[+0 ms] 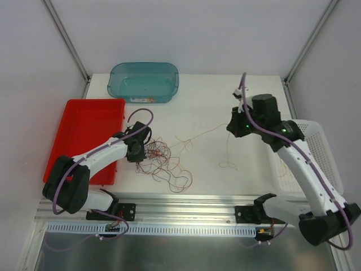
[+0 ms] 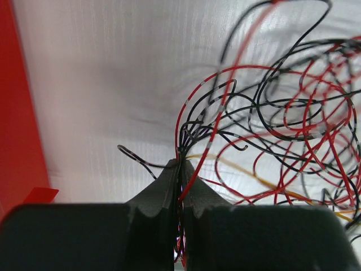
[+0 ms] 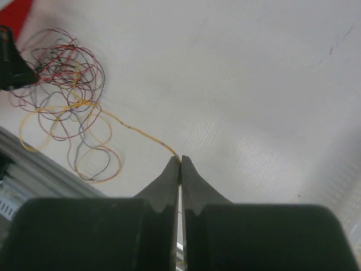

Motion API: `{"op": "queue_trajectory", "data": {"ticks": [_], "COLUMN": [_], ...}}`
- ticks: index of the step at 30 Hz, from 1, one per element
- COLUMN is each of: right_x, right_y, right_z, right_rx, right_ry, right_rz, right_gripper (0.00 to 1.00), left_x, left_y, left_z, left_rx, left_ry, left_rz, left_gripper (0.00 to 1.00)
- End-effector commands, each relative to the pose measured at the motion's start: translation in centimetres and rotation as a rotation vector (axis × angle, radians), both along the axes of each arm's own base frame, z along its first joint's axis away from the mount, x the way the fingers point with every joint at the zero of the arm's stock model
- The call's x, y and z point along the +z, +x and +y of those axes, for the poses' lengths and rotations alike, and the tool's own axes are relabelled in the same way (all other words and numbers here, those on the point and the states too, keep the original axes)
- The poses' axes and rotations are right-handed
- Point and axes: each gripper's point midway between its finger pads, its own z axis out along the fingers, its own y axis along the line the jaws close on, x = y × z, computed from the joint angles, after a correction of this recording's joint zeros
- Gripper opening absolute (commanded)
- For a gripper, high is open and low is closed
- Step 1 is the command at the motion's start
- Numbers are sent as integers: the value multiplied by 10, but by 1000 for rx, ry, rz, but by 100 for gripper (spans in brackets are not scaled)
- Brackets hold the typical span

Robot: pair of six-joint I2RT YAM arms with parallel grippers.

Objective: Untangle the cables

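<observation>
Clenched in the left tool [image 2: 180, 165]: red and black strands of the cables [image 2: 293, 121]. Clenched in the right tool [image 3: 180, 161]: one yellow strand, trailing back across the desk [image 3: 254, 84] to the tangle.

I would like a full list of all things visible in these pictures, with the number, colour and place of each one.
cables: one loose tangle of several, red, black and yellow-orange, front of table, left of middle
tray: one, red, left side
bin: one, teal, see-through, far edge
basket: one, white, right side
table: one, white
left gripper: one, black, shut on cables at the tangle
right gripper: one, black, shut on a yellow-orange strand of the cables
</observation>
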Motion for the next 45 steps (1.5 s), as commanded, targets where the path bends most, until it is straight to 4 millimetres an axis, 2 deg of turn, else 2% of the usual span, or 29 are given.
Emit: {"op": "queue_trajectory", "data": {"ticks": [1, 3, 4, 6, 7, 10, 11, 15, 17, 20, 22, 23, 24, 25, 27, 28, 30, 31, 34, 36, 37, 40, 43, 45], "right_x": [62, 89, 111, 130, 148, 171, 186, 203, 204, 188, 171, 169, 166, 156, 155, 148, 144, 141, 138, 137, 139, 145, 152, 158], "right_y": [-31, -39, -42, -48, -53, -64, -71, -78, -77, -70, -64, -59, -61, -58, -57, -55, -51, -50, -48, -47, -48, -50, -53, -56], "right_z": [-17, -33, -37, -46, -49, -56, -58, -69, -68, -53, -43, -41, -33, -29, -16, -13, -10, -9, -5, -3, -1, 5, 9, 12], "right_rx": [45, 8, 3, -21, -26, -25, -20, -57, -54, -8, 11, 12, 45, 60, 97, 100, 96, 97, 100, 93, 96, 127, 141, 157], "right_ry": [76, 105, 119, 129, 139, 139, 146, 125, 134, 174, 198, 209, 235, 247, 307, 315, 325, 324, 332, 345, 353, 377, 396, 420], "right_rz": [-97, -174, -234, -286, -332, -406, -454, -514, -515, -435, -366, -364, -344, -307, -284, -262, -252, -243, -231, -221, -223, -225, -229, -237], "right_gripper": [1, 1, 1, 1, 1, 1, 1, 1, 1, 1, 1, 1, 1, 1, 1, 1, 1, 1, 1, 1, 1, 1, 1, 1], "left_x": [-6, -6, -7, -7, -8, -12, -13, -14, -13, -5, 6, 11, 18, 27, 41, 52, 69, 79, 100, 112, 119, 132, 138, 134], "left_y": [-7, -6, -7, -7, -7, -6, -7, -6, -4, 4, 10, 12, 15, 18, 22, 23, 28, 25, 24, 24, 22, 24, 25, 23], "left_z": [3, 3, 2, 2, 1, 4, 5, 4, 0, -8, -14, -17, -23, -27, -39, -46, -62, -74, -100, -116, -130, -153, -172, -183], "left_rx": [24, 27, 23, 24, 24, 35, 39, 57, 52, 38, 23, 8, -9, -32, -86, -123, -185, -245, -347, -411, -458, -526, -563, -605], "left_ry": [8, 6, 8, 6, 7, 19, 17, 4, -9, -45, -75, -89, -118, -135, -171, -200, -242, -262, -307, -328, -347, -397, -442, -446], "left_rz": [22, 23, 29, 32, 35, 46, 54, 61, 63, 44, 14, 1, -15, -45, -93, -126, -191, -220, -284, -318, -348, -404, -439, -452], "left_gripper": [0, 0, 0, 0, 0, 0, 0, 0, 0, 0, 0, 3, 13, 18, 28, 41, 53, 64, 82, 85, 86, 86, 86, 86]}}
